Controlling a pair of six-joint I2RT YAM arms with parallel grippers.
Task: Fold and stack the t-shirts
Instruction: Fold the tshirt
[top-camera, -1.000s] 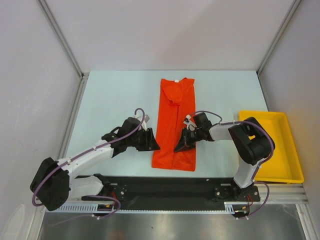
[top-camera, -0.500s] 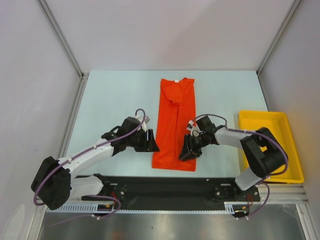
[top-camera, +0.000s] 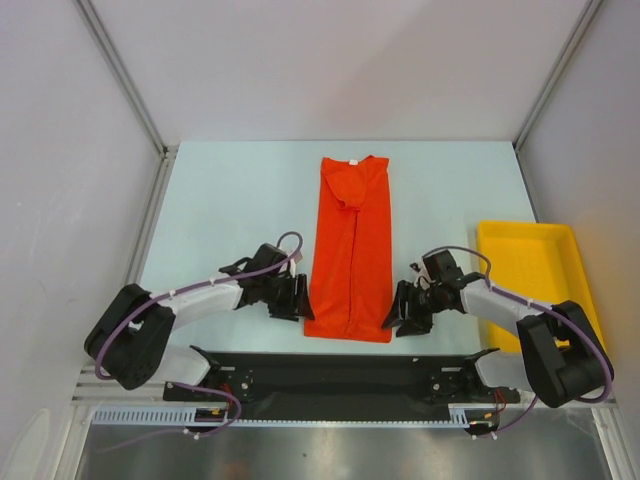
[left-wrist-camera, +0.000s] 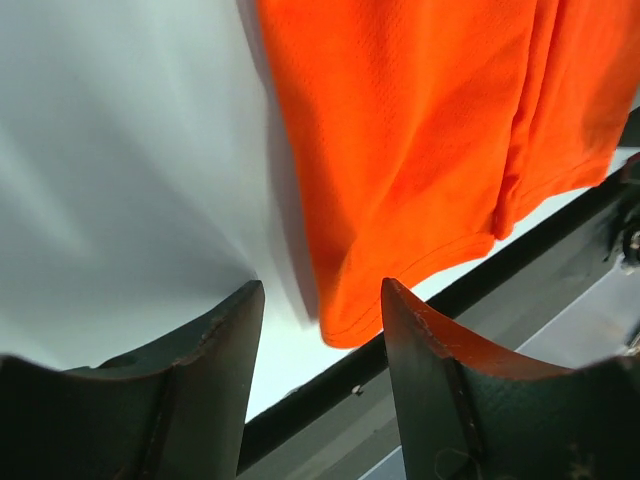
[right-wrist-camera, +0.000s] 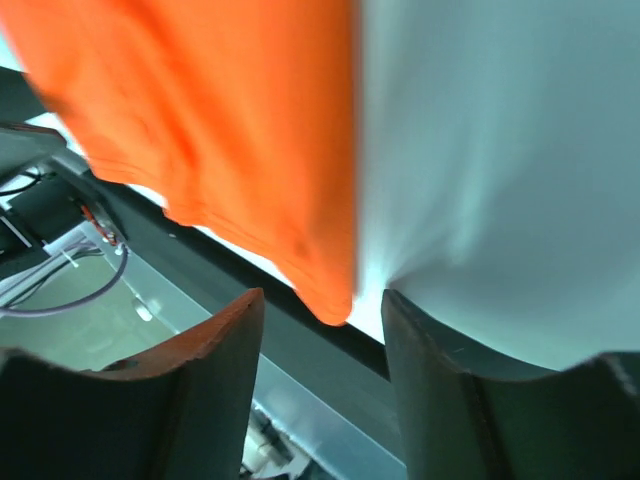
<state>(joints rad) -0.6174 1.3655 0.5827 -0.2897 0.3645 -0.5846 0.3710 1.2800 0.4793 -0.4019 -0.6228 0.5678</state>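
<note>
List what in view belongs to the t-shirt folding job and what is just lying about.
Belongs to the job:
- orange-red t-shirt, lying in a long strip
- left gripper and right gripper, both open, at its near corners

Just lying about:
- yellow tray, off to the right of the t-shirt

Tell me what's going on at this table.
Two robot arms are folding an orange-red t-shirt, which lies flat on the table as a long narrow strip, collar at the far end. The left pincer and right pincer sit open at its two near hem corners, neither gripping cloth. A yellow tray waits to the right.
</note>
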